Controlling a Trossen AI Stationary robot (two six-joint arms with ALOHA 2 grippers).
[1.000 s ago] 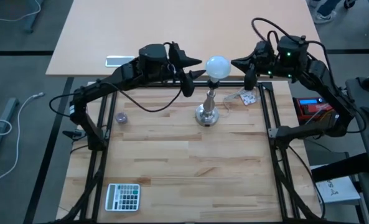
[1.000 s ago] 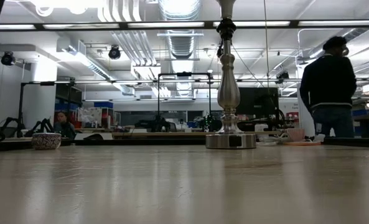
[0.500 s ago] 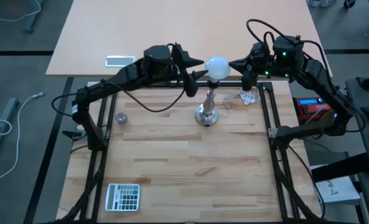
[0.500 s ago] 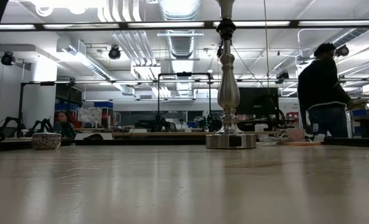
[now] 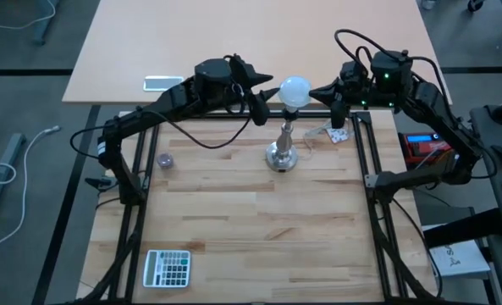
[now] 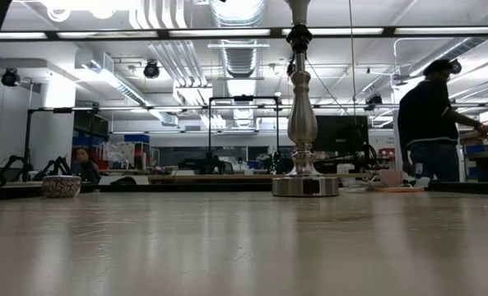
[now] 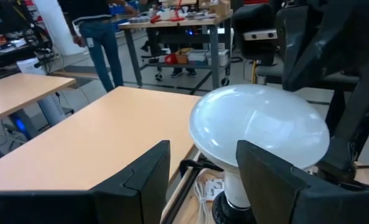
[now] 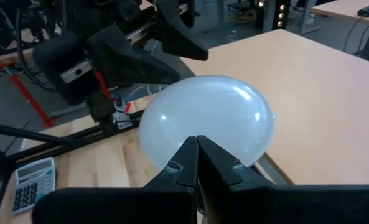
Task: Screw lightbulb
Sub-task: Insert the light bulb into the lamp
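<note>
White lightbulb (image 5: 295, 91) on stand (image 5: 283, 149) | left end effector (image 5: 266, 91) spread beside it; right end effector (image 5: 317, 91) pressed together | next: squeeze, twist.

The high view looks down at a slant from well above the wooden table (image 5: 251, 212), taking in both arms and the floor around. The low view sits at table-top height, facing level across the surface into the room, close to the silver stand (image 6: 303, 123). Each wrist view looks forward past its own fingers from near the lightbulb (image 7: 259, 127), from opposite sides, so each catches the other arm. The stand is shared by the high and low views; the bulb by the high and wrist views.
</note>
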